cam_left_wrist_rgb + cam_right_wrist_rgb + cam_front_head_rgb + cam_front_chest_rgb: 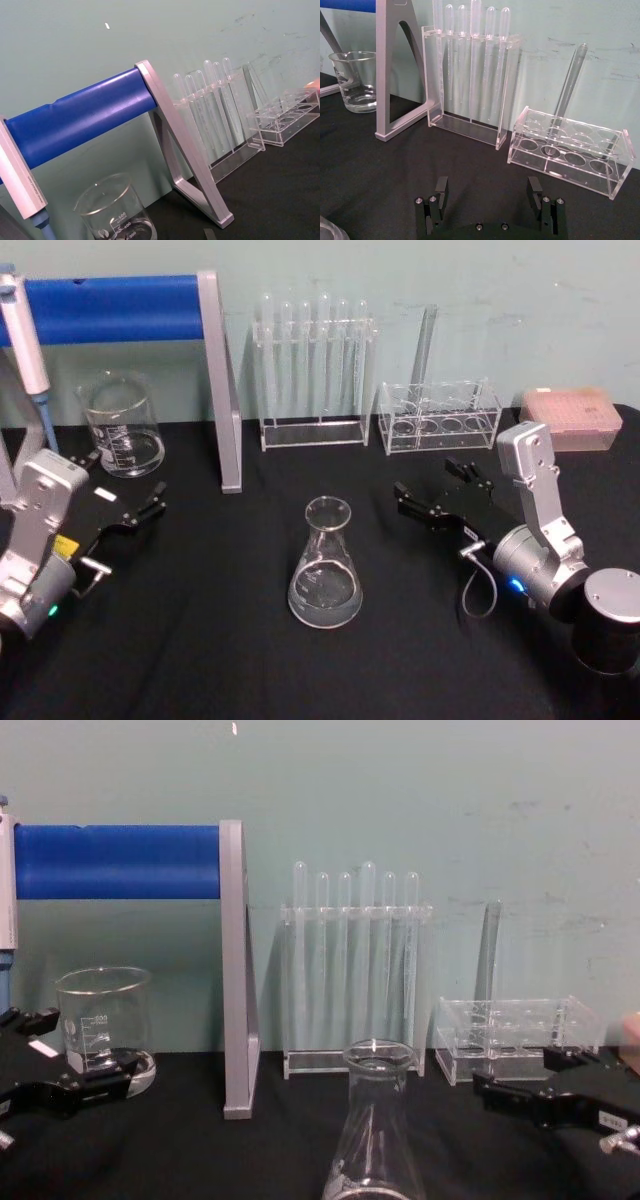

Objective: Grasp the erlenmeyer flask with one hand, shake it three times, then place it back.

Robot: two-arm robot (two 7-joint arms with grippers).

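Both tools low, apart: right tool (438, 492) open, left tool (138, 502) open.

Erlenmeyer flask (325, 565) upright at table (200, 640) centre. Left gripper (140, 510) to its left, right gripper (437, 496) to its right, both apart from it. Beaker (121, 426) back-left, tall tube rack (314, 380) behind, low rack (440, 418) back-right.
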